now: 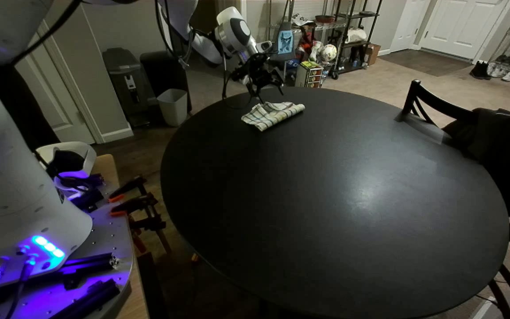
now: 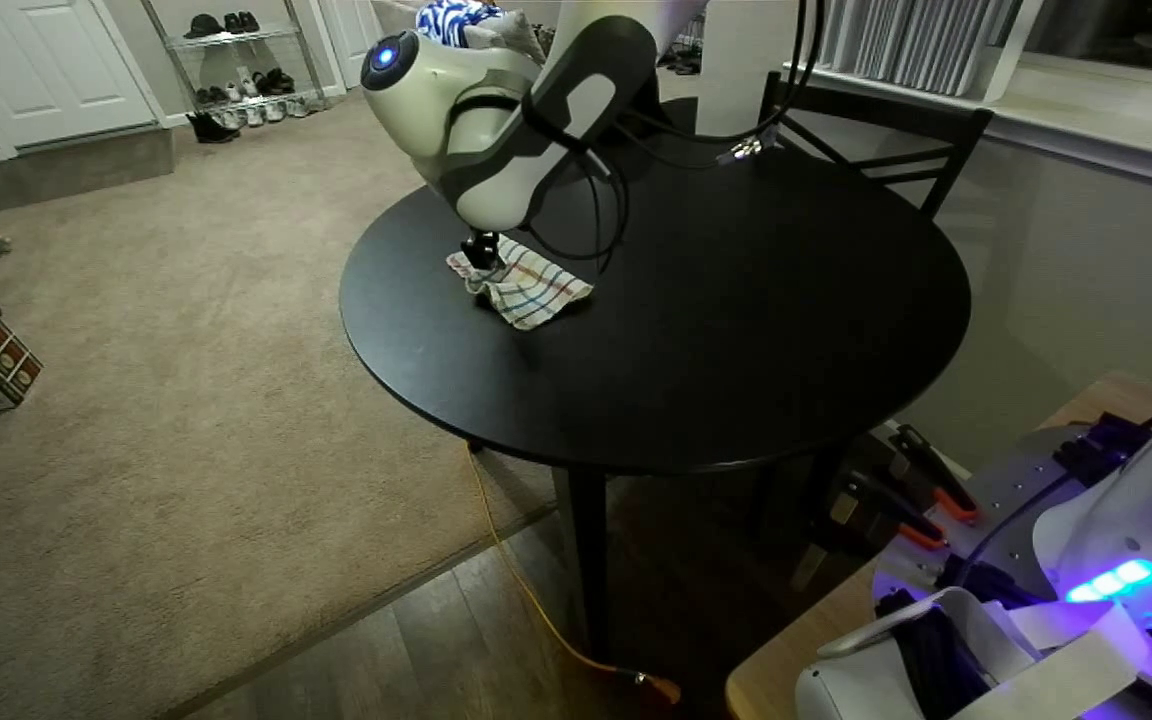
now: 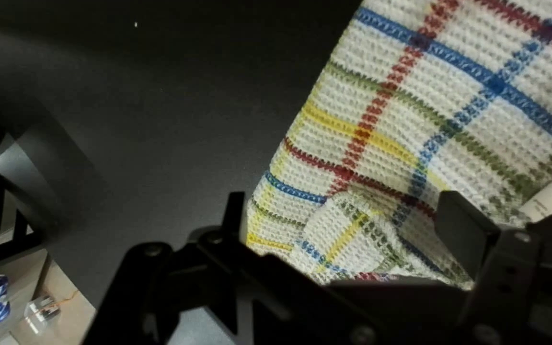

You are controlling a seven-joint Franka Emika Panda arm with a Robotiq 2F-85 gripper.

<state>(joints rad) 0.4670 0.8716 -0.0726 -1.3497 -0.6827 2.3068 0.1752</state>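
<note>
wht bin (image 1: 173, 108), blk chair (image 2: 886, 112) nr window (image 2: 1126, 45), shoes (image 2: 276, 82) on rack (image 2: 281, 33), orange cord (image 2: 526, 590) on flr (image 2: 441, 620)

Below me I see a round black table (image 1: 334, 221) with a smooth, flat top; in an exterior view, the light makes a pale shine on its surface. Directly on this table lies a white woven cloth (image 1: 272, 115), which is checked with red, blue, green and yellow stripes. It rests near the table's edge. From my wrist I see one part folded over, and a small white rectangular label (image 3: 551, 199) on it.
</note>
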